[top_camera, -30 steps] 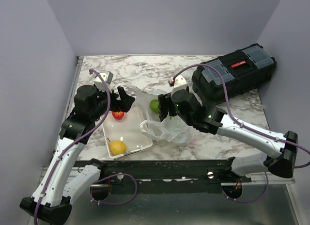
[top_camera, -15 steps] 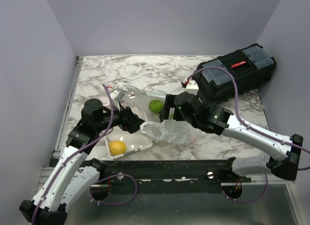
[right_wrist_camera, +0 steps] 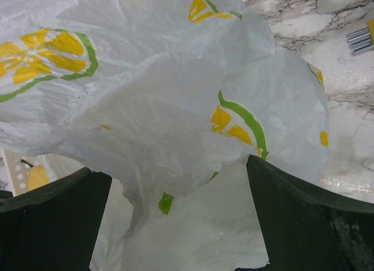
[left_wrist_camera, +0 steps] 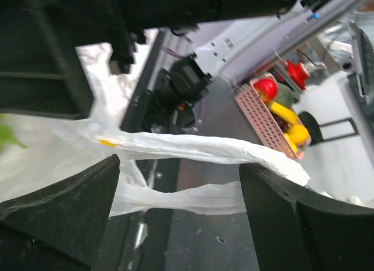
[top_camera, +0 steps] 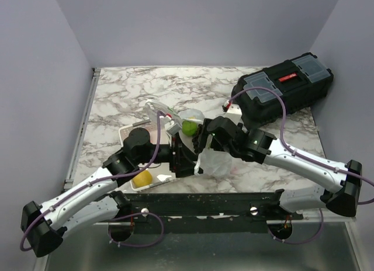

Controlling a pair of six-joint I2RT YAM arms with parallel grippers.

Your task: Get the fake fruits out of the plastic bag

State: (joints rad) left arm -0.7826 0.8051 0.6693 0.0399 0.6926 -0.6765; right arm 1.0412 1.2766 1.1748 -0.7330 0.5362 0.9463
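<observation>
At the left, the tray (top_camera: 127, 132) with the pear (top_camera: 142, 178) lies just beside the work, so the left gripper (top_camera: 182, 160) has little room on that side and should not sweep over the tray's rim. Its wrist view shows the fingers (left_wrist_camera: 64, 207) wide apart, with a twisted strip (left_wrist_camera: 193, 147) of the bag (top_camera: 217, 161) crossing the gap between them, not pinched yet. I judge that the step in hand is to take hold of the bag so that its mouth opens. For this the left gripper should close on that strip only, then pull gently, because the film is thin and may slip or tear. The green fruit (top_camera: 188, 127) sits at the bag's mouth, between the two grippers and partly behind raised film; other fruits I see only outside the bag. The right gripper (top_camera: 201, 141) is also apart, with crumpled bag filling the space before its fingers; whether it touches, I cannot tell. The grippers are very near each other, so one should hold while the other moves. Further right the tabletop (top_camera: 307, 134) gives room up to the toolbox (top_camera: 284, 87), well apart at the far corner.
</observation>
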